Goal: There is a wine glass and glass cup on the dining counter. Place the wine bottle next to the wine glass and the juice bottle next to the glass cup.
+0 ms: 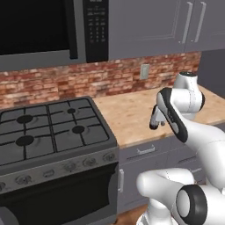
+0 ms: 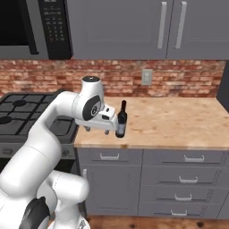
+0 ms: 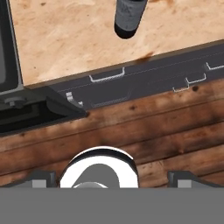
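1. While the arm folds at its elbow out over the worktop's point(image 2: 179, 120) front edge, the hand points down, beside the stove point(image 1: 48, 132).
2. Gripper point(image 2: 97, 129) hangs just past the front edge, near the worktop's left end; fingers spread fully wide, holding nothing.
3. Finger tips point(image 3: 41, 177) sit far apart at the bottom of the hand view, over the wood floor point(image 3: 144, 127).
4. Wine bottle point(image 2: 121, 120) stands upright on the worktop near the front edge, ahead of the hand; they do not touch.
5. Hand view shows the bottle's base and grey label at the top, on the worktop, well apart from the finger tips.
6. Grey drawers point(image 2: 179, 179) sit below the worktop; brick wall point(image 2: 179, 80) behind it, with an outlet point(image 2: 146, 77).
7. Microwave point(image 1: 48, 26) hangs above the stove; grey wall cabinets point(image 2: 147, 27) above the worktop.
8. Left base view: the bottle shows in part, just left of the hand.
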Motion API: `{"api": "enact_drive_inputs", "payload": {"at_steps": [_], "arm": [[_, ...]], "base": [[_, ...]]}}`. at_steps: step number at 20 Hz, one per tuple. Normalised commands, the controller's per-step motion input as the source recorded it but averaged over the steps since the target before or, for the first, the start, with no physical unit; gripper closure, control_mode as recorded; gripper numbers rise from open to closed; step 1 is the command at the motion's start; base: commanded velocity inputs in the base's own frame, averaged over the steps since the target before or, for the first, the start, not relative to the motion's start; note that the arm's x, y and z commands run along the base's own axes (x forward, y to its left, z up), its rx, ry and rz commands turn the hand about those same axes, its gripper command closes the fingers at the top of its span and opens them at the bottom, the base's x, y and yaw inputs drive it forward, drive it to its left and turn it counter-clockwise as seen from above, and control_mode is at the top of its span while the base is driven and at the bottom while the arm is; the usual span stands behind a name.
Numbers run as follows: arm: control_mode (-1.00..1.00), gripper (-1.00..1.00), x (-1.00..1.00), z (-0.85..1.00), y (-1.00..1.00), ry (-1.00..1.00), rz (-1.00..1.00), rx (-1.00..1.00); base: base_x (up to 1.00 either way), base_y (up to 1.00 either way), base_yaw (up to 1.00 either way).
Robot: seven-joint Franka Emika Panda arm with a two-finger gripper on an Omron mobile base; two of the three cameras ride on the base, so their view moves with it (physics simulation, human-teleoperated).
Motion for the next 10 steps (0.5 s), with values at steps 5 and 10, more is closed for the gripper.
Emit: {"api": "enact_drive_inputs", "payload": {"at_steps": [5, 10], "arm": [[1.0, -1.0, 0.0, 0.0, 0.0, 0.0, 0.0, 0.0], [1.0, -1.0, 0.0, 0.0, 0.0, 0.0, 0.0, 0.0]], "base": [[0.29, 0.0, -0.06], [0.16, 0.0, -0.03]]}}
